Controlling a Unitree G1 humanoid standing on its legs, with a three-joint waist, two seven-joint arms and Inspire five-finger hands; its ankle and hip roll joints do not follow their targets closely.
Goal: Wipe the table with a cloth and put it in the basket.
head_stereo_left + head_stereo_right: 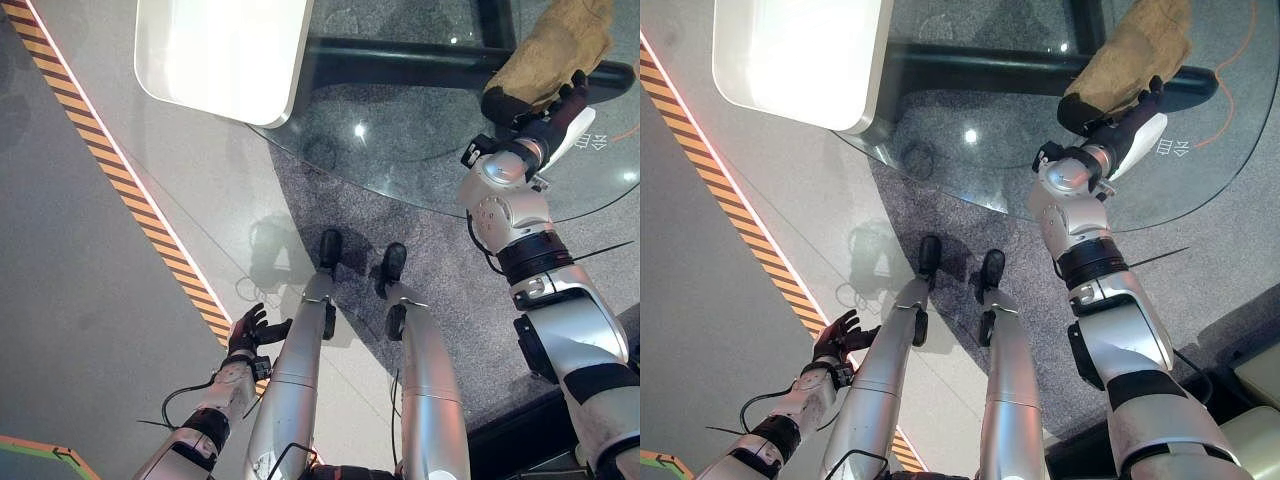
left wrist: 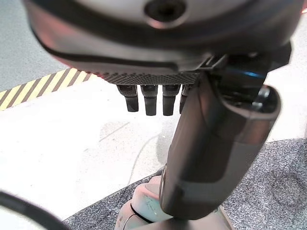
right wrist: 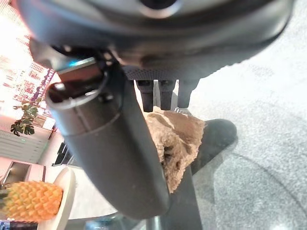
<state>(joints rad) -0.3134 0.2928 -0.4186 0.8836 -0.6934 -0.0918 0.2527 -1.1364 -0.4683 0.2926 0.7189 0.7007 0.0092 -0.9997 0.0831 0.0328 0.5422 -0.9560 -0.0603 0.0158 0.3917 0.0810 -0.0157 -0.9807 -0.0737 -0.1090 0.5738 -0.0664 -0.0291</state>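
the right hand (image 1: 556, 112) reaches out over the round glass table (image 1: 400, 170), and the tan cloth (image 1: 555, 52) lies on the glass just past its fingers (image 3: 160, 96), bunched up and touching them. in the right wrist view those fingers run straight out in a row, close together, with the crumpled cloth directly beyond their tips and beside the thumb (image 3: 110, 148); they lie on it rather than curl round it (whether the thumb presses the cloth from the side i cannot tell). a pineapple (image 3: 29, 199) on a white plate (image 3: 64, 189) sits well off to the thumb's side. the left hand (image 1: 248, 330) hangs low beside the yellow and black floor stripe (image 1: 120, 180), well apart from the table, its fingers (image 2: 148, 98) straight and relaxed, holding nothing. a white tray with raised sides sits on the edge of the glass, far from both sets of fingers
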